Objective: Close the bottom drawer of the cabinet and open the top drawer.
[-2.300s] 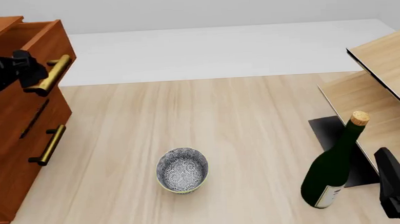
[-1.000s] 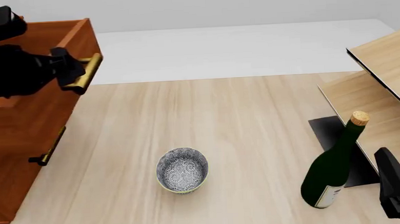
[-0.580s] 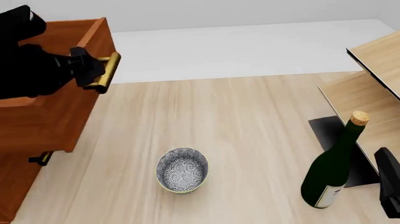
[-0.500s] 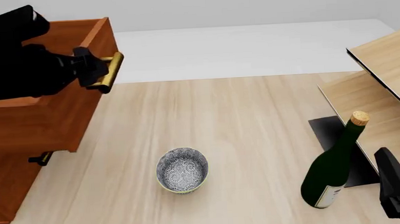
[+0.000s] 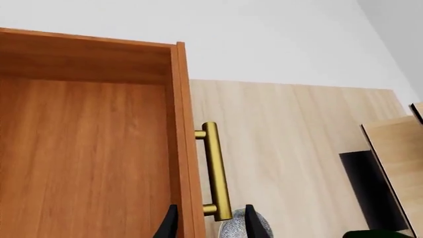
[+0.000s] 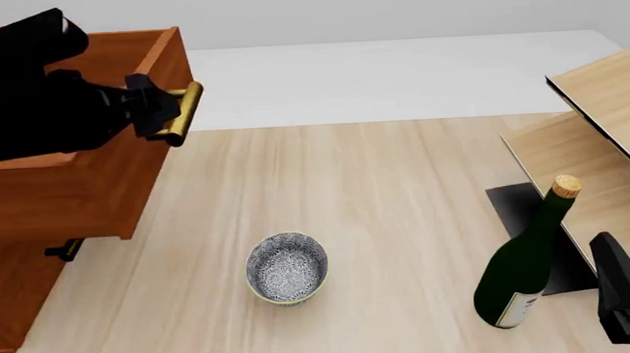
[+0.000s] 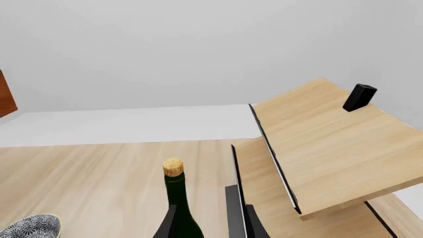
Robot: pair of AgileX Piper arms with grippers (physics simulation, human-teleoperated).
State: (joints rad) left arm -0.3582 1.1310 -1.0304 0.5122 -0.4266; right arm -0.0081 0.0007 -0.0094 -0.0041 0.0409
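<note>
The reddish-brown cabinet point(image 6: 9, 306) stands at the table's left edge. Its top drawer point(image 6: 68, 197) is pulled far out over the table, and the left wrist view looks down into its bare inside point(image 5: 86, 148). My left gripper point(image 6: 166, 111) reaches over the drawer and sits at the brass handle point(image 6: 182, 112). Its fingers are spread, open, straddling the drawer's front board and the low end of the handle point(image 5: 217, 173). The bottom drawer is mostly hidden under the top one. Only a brass handle end point(image 6: 66, 250) shows. My right gripper point(image 6: 613, 262) rests open at the near right.
A patterned bowl point(image 6: 287, 267) sits near the table's middle. A dark green corked bottle point(image 6: 525, 262) stands just left of my right gripper. Pale light-wood furniture point(image 6: 614, 104) with a black base point(image 6: 527, 214) fills the right side.
The top drawer has slid much farther out toward the table's middle, with my left gripper travelling at its handle. It now covers the lower handles. The right arm has not moved.
</note>
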